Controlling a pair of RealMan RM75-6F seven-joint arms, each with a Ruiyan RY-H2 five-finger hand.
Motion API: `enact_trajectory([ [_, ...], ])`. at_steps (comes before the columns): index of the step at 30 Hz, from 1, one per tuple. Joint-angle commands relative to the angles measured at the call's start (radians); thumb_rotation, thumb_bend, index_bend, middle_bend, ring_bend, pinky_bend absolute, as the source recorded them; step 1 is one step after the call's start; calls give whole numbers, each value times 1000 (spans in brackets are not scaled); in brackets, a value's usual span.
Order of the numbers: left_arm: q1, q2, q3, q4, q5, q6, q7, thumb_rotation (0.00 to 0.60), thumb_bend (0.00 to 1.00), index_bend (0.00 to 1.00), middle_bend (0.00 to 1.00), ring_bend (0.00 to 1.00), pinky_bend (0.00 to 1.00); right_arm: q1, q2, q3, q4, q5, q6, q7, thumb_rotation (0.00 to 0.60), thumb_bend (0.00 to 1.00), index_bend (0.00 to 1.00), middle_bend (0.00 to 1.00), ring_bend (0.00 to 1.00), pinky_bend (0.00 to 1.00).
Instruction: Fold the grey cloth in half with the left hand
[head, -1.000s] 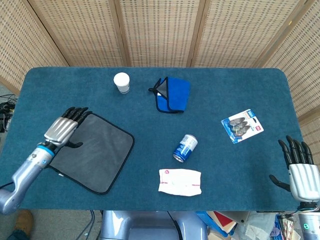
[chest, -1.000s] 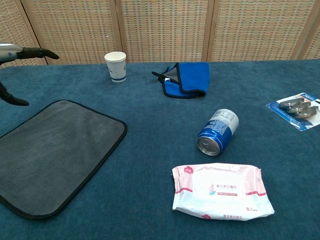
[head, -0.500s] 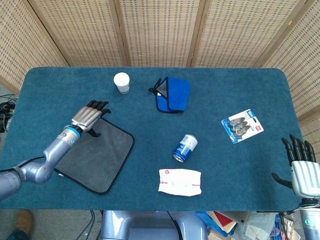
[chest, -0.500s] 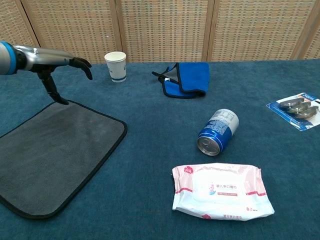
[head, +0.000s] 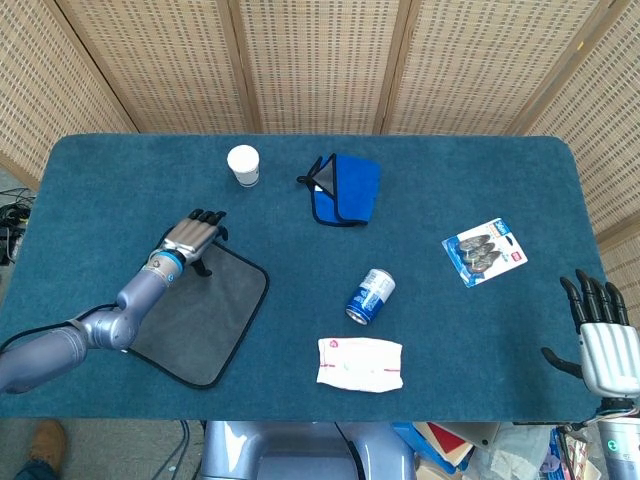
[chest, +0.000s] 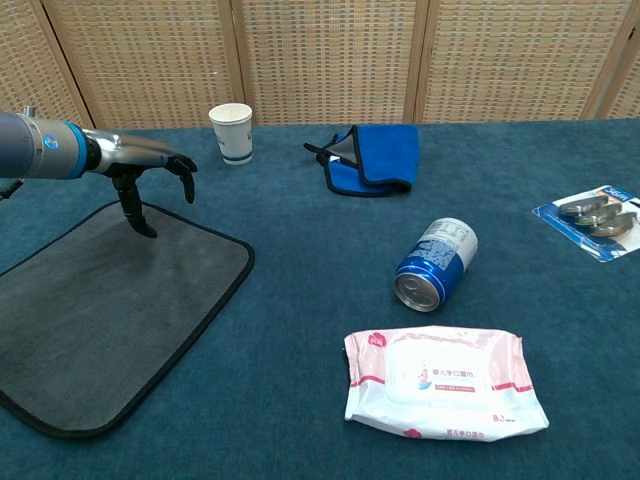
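Right hand (head: 603, 352) sat at the counter's (head: 480, 180) near right edge, fingers spread, holding nothing. The grey cloth (chest: 100, 310) lay flat and unfolded at near left. Over its far corner hung the left hand (chest: 150, 165), fingers (chest: 186, 167) apart and drooping, gripping nothing.

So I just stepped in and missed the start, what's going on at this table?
The left robot hand hovers over the far corner of the flat grey cloth with black trim, fingers spread and holding nothing, thumb pointing down at the fabric. The cloth lies unfolded on the blue table. The right robot hand sits open at the table's near right edge. A white paper cup, folded blue cloth, blue can and wipes pack lie untouched.
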Motion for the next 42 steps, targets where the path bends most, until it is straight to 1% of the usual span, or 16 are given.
enact_trajectory([
  [1,-14,-19,17,22,-17,4,10,600,235,277,0,0,0,0,1,-1,-1,1,-1,-2,600,0,0,0,0,0],
  [4,-25,-34,25,43,-39,1,10,600,265,284,0,0,0,1,2,-1,0,4,-5,-1,600,0,0,0,0,0],
  [9,-41,-60,38,75,-64,1,13,600,267,316,0,0,0,2,3,1,4,9,-9,5,600,0,0,0,0,0],
  [13,-52,-76,54,103,-87,2,23,600,323,326,0,0,0,3,4,0,5,14,-16,6,600,0,0,0,0,0],
  [19,-66,-90,72,130,-125,3,33,600,325,334,0,0,0,6,8,-2,2,21,-31,2,600,0,0,0,0,0],
  [26,-80,-104,80,144,-158,-6,30,600,325,335,0,0,0,5,10,-3,0,18,-27,7,600,0,0,0,0,0],
  [36,-107,-122,112,163,-205,-19,43,600,333,349,0,0,0,7,13,-6,2,16,-33,13,600,0,0,0,0,0],
  [39,-112,-125,120,167,-217,-18,47,600,357,410,0,0,0,8,14,-6,3,17,-34,16,600,0,0,0,0,0],
  [41,-113,-125,124,167,-225,-16,47,600,363,492,0,0,0,8,14,-5,4,19,-35,19,600,0,0,0,0,0],
  [42,-114,-124,126,166,-227,-13,47,600,364,516,0,0,0,8,15,-6,5,19,-37,21,600,0,0,0,0,0],
])
